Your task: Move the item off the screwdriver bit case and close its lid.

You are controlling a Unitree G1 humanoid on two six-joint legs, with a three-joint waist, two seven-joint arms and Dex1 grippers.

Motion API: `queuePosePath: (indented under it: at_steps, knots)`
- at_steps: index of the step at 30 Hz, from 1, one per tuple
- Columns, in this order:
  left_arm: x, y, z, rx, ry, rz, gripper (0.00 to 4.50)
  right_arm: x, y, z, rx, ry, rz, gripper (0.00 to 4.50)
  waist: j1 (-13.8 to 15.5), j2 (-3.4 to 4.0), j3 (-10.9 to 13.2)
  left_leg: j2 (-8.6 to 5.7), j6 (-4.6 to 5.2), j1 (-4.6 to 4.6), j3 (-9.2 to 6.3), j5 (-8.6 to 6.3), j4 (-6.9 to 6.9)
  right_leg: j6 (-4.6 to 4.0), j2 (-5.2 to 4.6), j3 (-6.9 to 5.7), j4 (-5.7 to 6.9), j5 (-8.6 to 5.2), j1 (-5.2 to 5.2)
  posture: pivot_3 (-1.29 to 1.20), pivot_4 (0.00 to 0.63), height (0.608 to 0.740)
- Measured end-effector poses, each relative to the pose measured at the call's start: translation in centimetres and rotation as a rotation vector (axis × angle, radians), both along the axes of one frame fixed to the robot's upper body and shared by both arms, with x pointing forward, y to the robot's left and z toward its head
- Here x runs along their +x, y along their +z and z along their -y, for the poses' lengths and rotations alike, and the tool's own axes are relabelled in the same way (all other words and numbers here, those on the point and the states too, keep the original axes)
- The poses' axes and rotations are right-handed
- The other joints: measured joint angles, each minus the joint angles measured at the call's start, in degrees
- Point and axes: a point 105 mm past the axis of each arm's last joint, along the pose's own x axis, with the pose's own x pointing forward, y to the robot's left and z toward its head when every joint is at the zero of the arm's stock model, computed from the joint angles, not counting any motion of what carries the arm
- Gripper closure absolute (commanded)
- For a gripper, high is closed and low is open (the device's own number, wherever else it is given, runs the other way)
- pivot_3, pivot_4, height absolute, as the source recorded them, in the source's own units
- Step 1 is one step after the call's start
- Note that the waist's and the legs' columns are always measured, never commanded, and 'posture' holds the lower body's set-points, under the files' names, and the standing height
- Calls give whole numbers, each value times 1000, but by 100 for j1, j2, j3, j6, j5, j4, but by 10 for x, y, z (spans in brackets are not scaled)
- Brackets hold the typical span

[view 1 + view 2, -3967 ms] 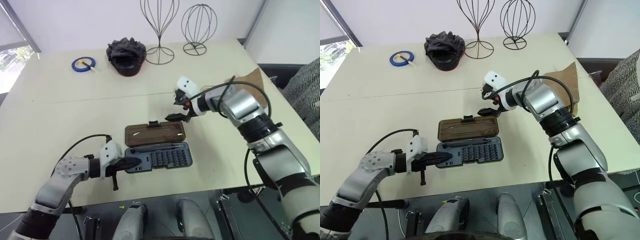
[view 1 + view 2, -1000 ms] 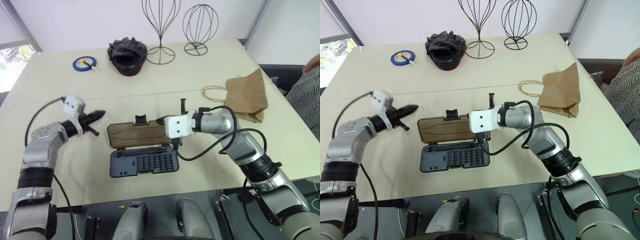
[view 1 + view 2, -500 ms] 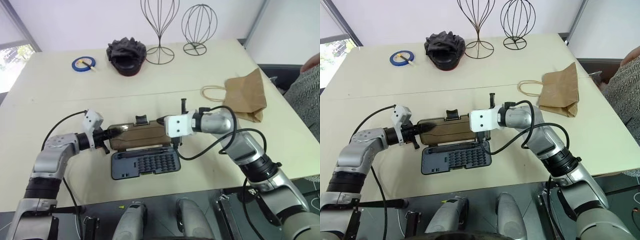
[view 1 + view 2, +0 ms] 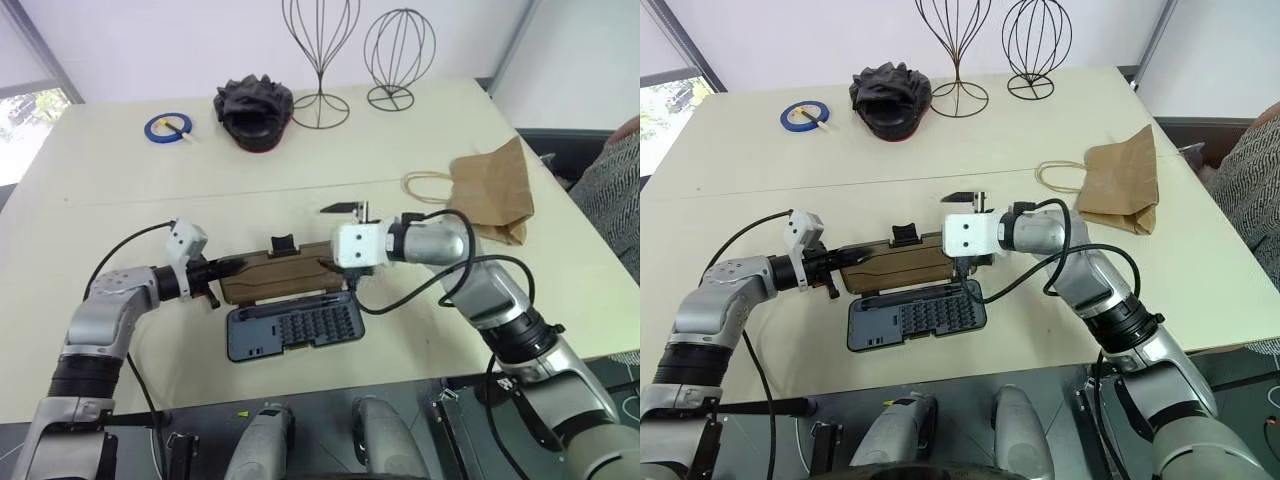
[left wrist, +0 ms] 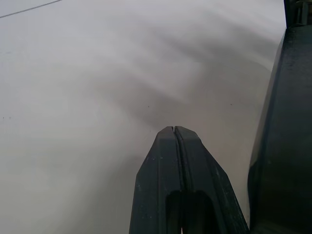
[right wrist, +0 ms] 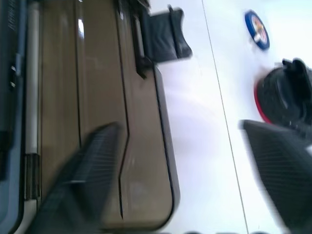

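Observation:
The screwdriver bit case lies open in the middle of the table, its grey bit tray nearest me. Its lid, smoky brown with a black latch tab on the far edge, is hinged behind the tray. The item, a brown paper bag with loop handles, lies on the table to the right, apart from the case. My left gripper is shut, with its tips at the lid's left end. My right gripper is open over the lid's right end; its fingers are spread wide with nothing between them.
At the back of the table stand two wire head forms, with a black crumpled object and a blue tape roll further left. A patterned sleeve shows at the right edge.
My left gripper swung in from the left to the lid's left end and then stayed there. My right gripper, shut until half a second ago, has opened wide over the lid.

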Motion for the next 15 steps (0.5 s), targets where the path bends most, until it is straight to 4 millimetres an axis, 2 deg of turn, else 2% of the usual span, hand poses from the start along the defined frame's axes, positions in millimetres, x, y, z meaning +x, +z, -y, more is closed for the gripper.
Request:
queuePosePath:
  at_steps: [3, 8, 11, 13, 15]
  knots:
    - [0, 0, 0, 0, -2, 1, 4500, 4, 9, 9, 53, -56, -54, 53, 4, 0, 0, 0, 0, 0, -1, 0, -1, 0, 0, 0, 0, 0, 0, 0, 150, 740]
    - [-12, 6, 9, -5, -57, 8, 4500, 4, 30, 28, 242, -152, -219, 53, 9, 0, 0, 1, 0, -2, -8, 0, -1, 0, -3, 1, -2, 0, 0, 0, 150, 740]
    - [-24, 14, 13, -5, -104, 4, 4500, 2, 45, 50, 350, -211, -282, 53, 17, 0, 0, 1, 1, -1, -10, -1, -2, 0, -6, 1, -3, 0, 0, 0, 150, 740]
    - [-33, 19, 12, 5, -130, -7, 4500, 0, 48, 65, 411, -258, -325, 53, 25, 0, 0, 2, 2, -1, -9, -1, -3, -1, -6, 2, -5, 0, 2, 0, 150, 740]
    - [-41, 25, 10, 10, -153, -17, 4500, -2, 42, 74, 440, -293, -374, 53, 26, 0, 0, 2, 2, 1, -6, -1, -4, -1, -6, 2, -3, -1, 2, 0, 150, 740]
